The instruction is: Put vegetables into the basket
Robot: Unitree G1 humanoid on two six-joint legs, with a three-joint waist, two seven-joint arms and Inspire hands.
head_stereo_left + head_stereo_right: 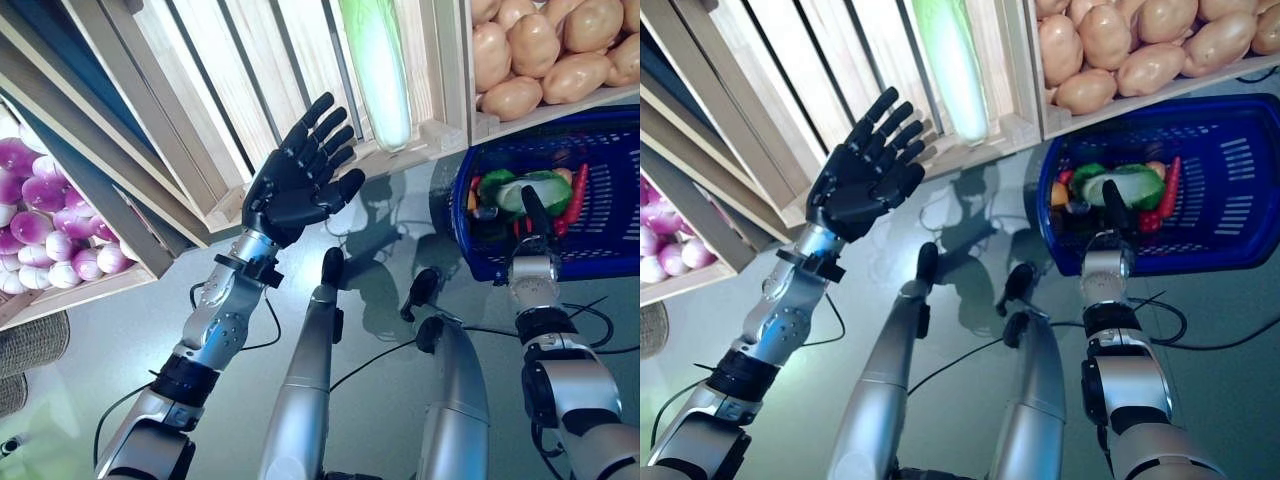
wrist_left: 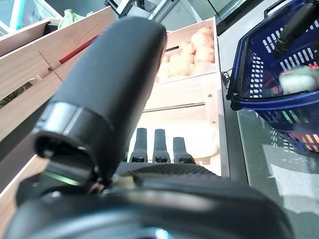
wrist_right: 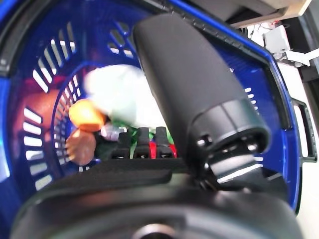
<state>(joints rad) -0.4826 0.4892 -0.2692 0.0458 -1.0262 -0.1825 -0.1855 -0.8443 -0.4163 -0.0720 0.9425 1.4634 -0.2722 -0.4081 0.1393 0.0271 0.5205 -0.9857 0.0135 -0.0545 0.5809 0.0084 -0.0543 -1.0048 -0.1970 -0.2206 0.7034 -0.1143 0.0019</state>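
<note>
The blue plastic basket (image 1: 600,150) stands at the right, below the stand. In it lie a pale green and white cabbage (image 1: 540,188), a red chilli (image 1: 577,195), an orange vegetable (image 3: 85,114) and other vegetables. My right hand (image 1: 534,212) is over the basket's near rim with its fingers straight, holding nothing. My left hand (image 1: 300,180) is raised in front of the stand's wooden crate (image 1: 230,100), palm open and empty, fingers spread. A long pale green cabbage (image 1: 378,70) lies in the crate just to the right of its fingertips.
The wooden stand (image 1: 440,130) runs across the back, with crates of vegetables at left and upper right. The grey floor (image 1: 120,330) lies between the stand and me. A woven basket (image 1: 30,345) sits at the lower left.
</note>
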